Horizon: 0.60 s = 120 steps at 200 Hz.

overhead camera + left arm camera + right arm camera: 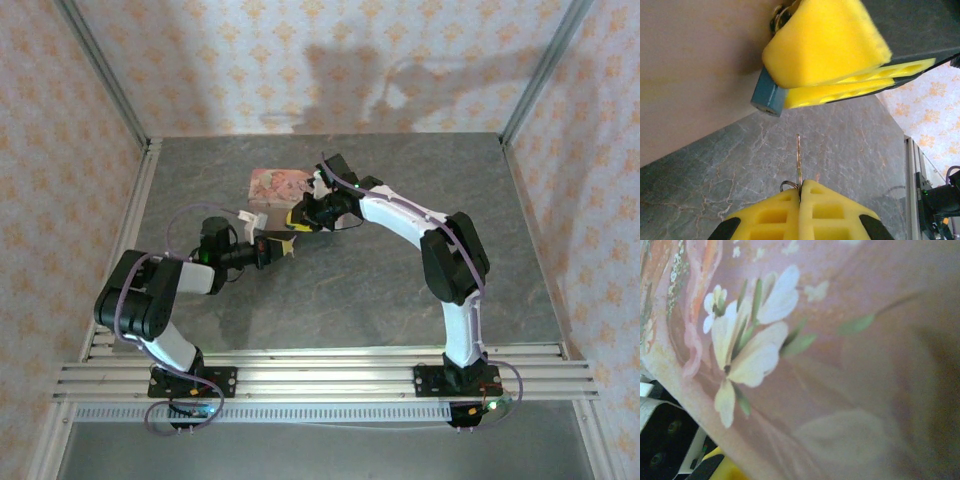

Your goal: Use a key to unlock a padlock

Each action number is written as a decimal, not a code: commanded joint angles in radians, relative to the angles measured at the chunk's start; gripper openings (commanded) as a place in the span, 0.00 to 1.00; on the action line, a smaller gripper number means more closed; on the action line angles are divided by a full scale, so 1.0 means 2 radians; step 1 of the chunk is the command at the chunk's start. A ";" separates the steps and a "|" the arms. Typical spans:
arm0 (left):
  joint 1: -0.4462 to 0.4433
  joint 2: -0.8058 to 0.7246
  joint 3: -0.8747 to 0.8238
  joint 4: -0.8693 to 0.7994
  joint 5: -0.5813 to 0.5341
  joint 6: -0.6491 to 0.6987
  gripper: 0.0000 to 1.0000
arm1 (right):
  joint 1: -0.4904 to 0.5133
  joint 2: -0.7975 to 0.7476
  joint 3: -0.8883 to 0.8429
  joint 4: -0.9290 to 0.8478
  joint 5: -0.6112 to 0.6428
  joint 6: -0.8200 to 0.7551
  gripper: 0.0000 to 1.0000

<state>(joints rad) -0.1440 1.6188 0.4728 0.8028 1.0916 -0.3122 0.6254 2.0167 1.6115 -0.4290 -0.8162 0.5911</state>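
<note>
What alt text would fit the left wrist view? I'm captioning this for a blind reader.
The left pincer, at the bottom, grips a thin silvery key that points up at a small blue padlock, with a gap between them. The right pincer clamps the padlock at the top, beside the tin, above a grey marbled table.

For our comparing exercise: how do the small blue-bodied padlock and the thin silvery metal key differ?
The small blue-bodied padlock is blocky; the thin silvery metal key is a slim blade. The padlock sits in the right gripper, the key in the left gripper. Both are pinched between yellow fingers, not touching each other.
</note>
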 commanded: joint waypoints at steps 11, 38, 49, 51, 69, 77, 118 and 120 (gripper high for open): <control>0.004 -0.020 0.009 -0.008 -0.010 0.031 0.00 | -0.001 -0.025 0.005 0.006 -0.034 0.011 0.00; 0.014 -0.023 0.000 0.010 -0.010 0.025 0.00 | -0.001 -0.026 0.005 0.001 -0.034 0.010 0.00; 0.016 -0.025 -0.002 0.010 -0.010 0.026 0.00 | -0.001 -0.026 0.005 0.001 -0.035 0.010 0.00; 0.016 -0.025 -0.002 0.008 -0.010 0.027 0.00 | -0.001 -0.026 0.005 0.001 -0.035 0.010 0.00; 0.019 -0.028 -0.004 0.006 -0.011 0.030 0.00 | -0.003 -0.026 0.004 0.003 -0.039 0.013 0.00; 0.020 -0.029 -0.005 0.009 -0.011 0.029 0.00 | -0.004 -0.026 0.003 0.004 -0.040 0.014 0.00; 0.025 -0.029 -0.005 0.010 -0.011 0.029 0.00 | -0.004 -0.029 0.002 0.007 -0.048 0.018 0.00; 0.025 -0.029 -0.005 0.010 -0.011 0.029 0.00 | -0.004 -0.030 0.002 0.007 -0.048 0.018 0.00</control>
<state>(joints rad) -0.1085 1.5799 0.4698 0.7967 1.0801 -0.2848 0.6209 2.0163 1.6115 -0.4294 -0.8383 0.5957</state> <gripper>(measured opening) 0.048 0.155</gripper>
